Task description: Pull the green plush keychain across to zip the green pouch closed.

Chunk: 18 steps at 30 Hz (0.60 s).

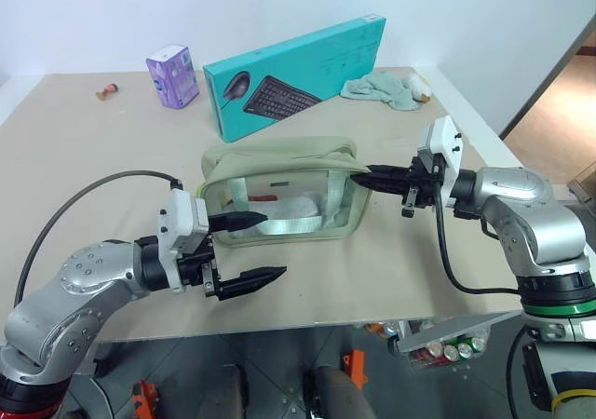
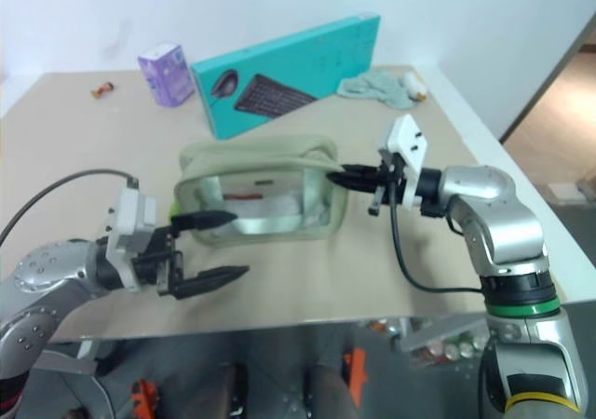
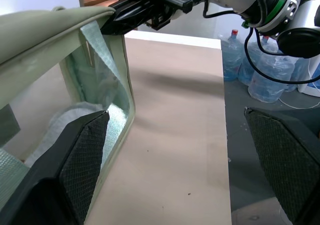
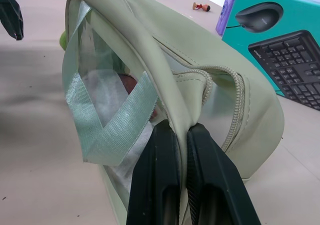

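Note:
The green pouch stands mid-table, boxy, with clear side panels and fabric straps. Its zipper curves over the top. My right gripper is shut on the fabric seam at the pouch's right end, the two fingers pressed together on it. My left gripper is open at the pouch's front left corner. Its upper finger lies against the clear panel and the lower one hangs over bare table. A lime-green patch peeks from behind the pouch's far end; it may be the green plush keychain.
A teal keyboard box leans behind the pouch. A purple carton and a small figurine stand at the back left. A pale teal cloth lies at the back right. The table's front edge runs close below my grippers.

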Motion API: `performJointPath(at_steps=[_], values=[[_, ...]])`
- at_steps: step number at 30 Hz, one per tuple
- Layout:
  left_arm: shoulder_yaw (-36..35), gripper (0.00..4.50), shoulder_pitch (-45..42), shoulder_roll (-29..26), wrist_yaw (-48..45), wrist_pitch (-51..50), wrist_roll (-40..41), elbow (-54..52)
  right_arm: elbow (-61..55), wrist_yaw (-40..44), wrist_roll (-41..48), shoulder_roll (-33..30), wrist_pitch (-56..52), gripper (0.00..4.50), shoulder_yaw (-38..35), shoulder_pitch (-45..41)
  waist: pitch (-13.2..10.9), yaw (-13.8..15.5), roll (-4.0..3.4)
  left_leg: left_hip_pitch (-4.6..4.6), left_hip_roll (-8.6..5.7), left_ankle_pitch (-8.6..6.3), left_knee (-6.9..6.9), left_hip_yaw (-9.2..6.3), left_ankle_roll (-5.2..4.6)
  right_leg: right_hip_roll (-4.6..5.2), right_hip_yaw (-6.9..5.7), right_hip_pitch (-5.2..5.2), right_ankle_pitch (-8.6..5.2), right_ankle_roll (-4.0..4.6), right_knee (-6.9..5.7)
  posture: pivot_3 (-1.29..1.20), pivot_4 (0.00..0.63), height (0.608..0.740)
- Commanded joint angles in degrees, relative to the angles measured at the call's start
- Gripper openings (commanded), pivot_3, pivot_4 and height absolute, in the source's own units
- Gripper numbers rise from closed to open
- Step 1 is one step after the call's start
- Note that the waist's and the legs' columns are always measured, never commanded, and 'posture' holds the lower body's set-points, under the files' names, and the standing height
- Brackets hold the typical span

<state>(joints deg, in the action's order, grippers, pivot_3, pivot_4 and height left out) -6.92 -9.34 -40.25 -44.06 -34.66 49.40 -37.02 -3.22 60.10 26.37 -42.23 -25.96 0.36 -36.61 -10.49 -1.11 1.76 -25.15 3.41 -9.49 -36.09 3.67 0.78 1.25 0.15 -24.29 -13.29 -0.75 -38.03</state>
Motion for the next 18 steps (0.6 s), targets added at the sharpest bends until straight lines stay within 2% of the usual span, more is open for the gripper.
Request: performJointPath(at_steps=[1, 6, 10, 13, 18], values=[[-7.9, 4.50, 0.5, 1.6, 7.9, -2.7, 7.5, 0.0, -1.9, 0.6, -0.2, -1.2, 0.1, 0.03, -1.2, 0.3, 0.0, 0.0, 0.00, 0.01, 0.03, 0.00, -0.01, -0.01, 0.00, 0.00, 0.01, 0.00, 0.00, 0.00, -0.01, 0.00, 0.150, 0.740], [-15.4, 4.50, 5.7, 2.7, 14.9, -2.0, 7.0, -0.1, -3.3, 0.5, -0.1, -1.7, -0.5, 0.03, -1.8, 1.7, 0.0, 0.0, 0.00, 0.03, 0.02, 0.00, -0.04, 0.01, 0.00, 0.00, 0.03, 0.02, 0.01, -0.01, -0.01, 0.00, 0.150, 0.740], [-19.0, 4.50, 11.4, 3.3, 16.7, 0.7, 1.3, 2.8, -3.4, 0.3, -0.2, -1.5, -0.4, 0.03, -1.8, 1.9, 0.0, 0.0, 0.00, 0.06, 0.04, 0.00, -0.03, 0.02, 0.00, -0.01, 0.05, 0.01, -0.04, 0.11, -0.01, 0.00, 0.150, 0.740], [-18.4, 4.50, 13.0, 3.7, 15.6, 3.2, -2.5, 6.1, -3.2, 0.4, -0.3, -1.4, -0.3, 0.03, -1.6, 1.7, 0.0, 0.0, 0.00, 0.08, 0.04, 0.00, -0.04, 0.04, 0.01, -0.01, 0.00, 0.02, -0.04, 0.23, -0.02, 0.00, 0.150, 0.740], [-13.3, 4.50, 10.5, 4.8, 13.5, 6.2, -7.7, 11.3, -2.4, 0.5, -0.8, -1.3, 0.0, 0.03, -1.5, 0.8, 0.0, 0.1, 0.02, 0.06, 0.07, 0.00, -0.12, 0.06, 0.00, 0.05, -0.01, 0.01, 0.00, 0.29, -0.01, 0.00, 0.150, 0.740]])
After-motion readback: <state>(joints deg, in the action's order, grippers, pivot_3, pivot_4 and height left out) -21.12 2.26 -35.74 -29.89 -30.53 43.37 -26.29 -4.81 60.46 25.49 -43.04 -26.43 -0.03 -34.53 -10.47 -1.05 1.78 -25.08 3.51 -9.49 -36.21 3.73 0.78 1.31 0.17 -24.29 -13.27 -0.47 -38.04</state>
